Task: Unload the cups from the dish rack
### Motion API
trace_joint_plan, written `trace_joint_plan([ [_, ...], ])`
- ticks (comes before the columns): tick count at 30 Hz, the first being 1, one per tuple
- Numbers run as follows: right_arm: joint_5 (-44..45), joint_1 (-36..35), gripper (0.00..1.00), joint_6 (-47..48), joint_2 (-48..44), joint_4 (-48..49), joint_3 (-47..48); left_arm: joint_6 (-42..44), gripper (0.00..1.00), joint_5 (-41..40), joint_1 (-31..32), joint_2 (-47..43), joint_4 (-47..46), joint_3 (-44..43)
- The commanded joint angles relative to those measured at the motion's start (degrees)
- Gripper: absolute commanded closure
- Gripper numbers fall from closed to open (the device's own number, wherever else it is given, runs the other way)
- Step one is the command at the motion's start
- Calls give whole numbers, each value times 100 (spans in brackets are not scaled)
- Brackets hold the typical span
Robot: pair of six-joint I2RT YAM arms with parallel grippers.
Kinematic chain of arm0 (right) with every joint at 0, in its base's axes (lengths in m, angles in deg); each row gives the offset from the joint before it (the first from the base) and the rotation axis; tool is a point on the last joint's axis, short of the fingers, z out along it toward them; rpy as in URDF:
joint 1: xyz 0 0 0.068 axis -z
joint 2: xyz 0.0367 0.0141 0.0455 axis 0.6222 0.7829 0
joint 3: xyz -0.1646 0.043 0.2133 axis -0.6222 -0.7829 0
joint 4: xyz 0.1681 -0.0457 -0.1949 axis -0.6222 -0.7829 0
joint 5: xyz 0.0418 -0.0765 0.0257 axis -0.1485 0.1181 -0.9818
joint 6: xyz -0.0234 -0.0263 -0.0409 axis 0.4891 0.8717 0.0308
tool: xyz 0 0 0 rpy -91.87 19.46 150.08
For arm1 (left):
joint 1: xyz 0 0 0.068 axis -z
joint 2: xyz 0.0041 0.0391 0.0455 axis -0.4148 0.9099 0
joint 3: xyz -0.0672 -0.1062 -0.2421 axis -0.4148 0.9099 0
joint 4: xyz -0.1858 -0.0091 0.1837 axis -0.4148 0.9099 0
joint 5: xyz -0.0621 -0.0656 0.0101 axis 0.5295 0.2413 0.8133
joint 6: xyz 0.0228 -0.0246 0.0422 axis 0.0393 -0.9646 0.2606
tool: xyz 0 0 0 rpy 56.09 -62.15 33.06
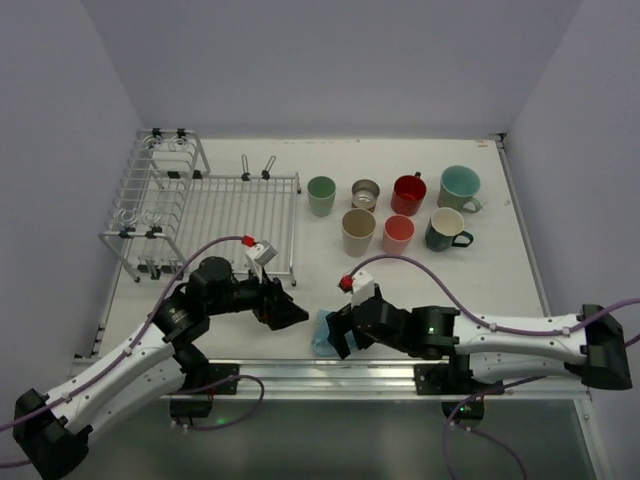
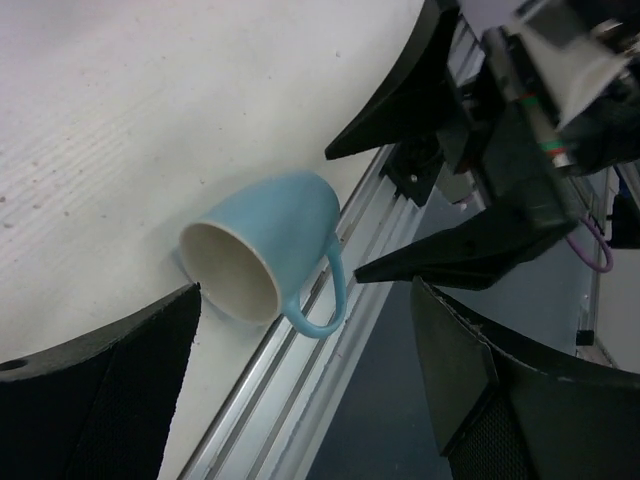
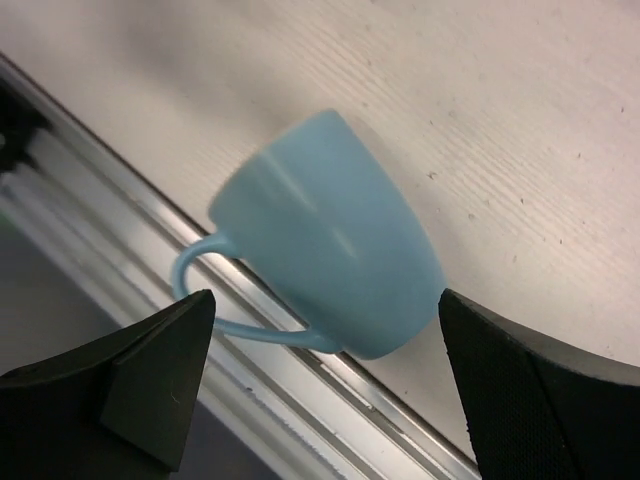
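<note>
A light blue mug (image 1: 322, 335) lies on its side at the table's near edge, its handle over the rail. It shows in the left wrist view (image 2: 275, 245) and the right wrist view (image 3: 330, 240). My right gripper (image 1: 338, 335) is open, with a finger on either side of the mug (image 3: 325, 370), not touching it. My left gripper (image 1: 290, 312) is open and empty just left of the mug (image 2: 310, 390), facing its mouth. The silver wire dish rack (image 1: 240, 215) at the back left holds no cups. Several cups stand upright at the back right, among them a red one (image 1: 408, 194) and a beige one (image 1: 358, 231).
An aluminium rail (image 2: 290, 380) runs along the table's near edge, with a drop beyond it. The right gripper's black fingers (image 2: 460, 250) reach into the left wrist view close to the mug. The rack's taller slotted section (image 1: 150, 190) stands at the far left.
</note>
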Motion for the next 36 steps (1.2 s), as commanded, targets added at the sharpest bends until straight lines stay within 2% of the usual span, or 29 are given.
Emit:
trace_joint_plan([
  [1, -62, 8, 4, 427, -918, 101, 12, 305, 11, -880, 597, 494, -365, -510],
  [6, 50, 8, 11, 95, -2772, -822, 55, 1079, 11, -2102, 1863, 1006, -391, -835],
  [9, 332, -1, 21, -267, -3783, -1306, 99, 1527, 10, -2631, 2417, 1303, -584, -993],
  [10, 333, 8, 23, -293, -4003, -1307, 73, 1624, 9, -2649, 2531, 1427, -663, -1098],
  [11, 307, 8, 23, -311, -4344, -1307, 73, 1825, 3, -2719, 2811, 1559, -672, -1178],
  [12, 280, 8, 23, -320, -4461, -1342, 73, 1957, 0, -2876, 2970, 1899, -646, -1283],
  [15, 263, 8, 22, -346, -4602, -1482, 134, 2406, 0, -2756, 3437, 2637, -374, -1731],
  [17, 289, 8, 22, -390, -4576, -1596, 231, 2660, 0, -2676, 3647, 3035, 169, -2144],
  [20, 315, 8, 21, -399, -4620, -1746, 275, 2767, 0, -2562, 3719, 3554, 716, -2347],
  [26, 96, 8, 21, -408, -4963, -1738, 117, 2820, 0, -2597, 3719, 3511, 734, -2242],
  [33, -106, 8, 20, -434, -5033, -1703, -15, 3031, 0, -2430, 3719, 4354, 1085, -2444],
  [36, -177, 8, 20, -408, -5121, -1606, -85, 3049, 0, -2683, 3728, 4565, 1209, -2418],
])
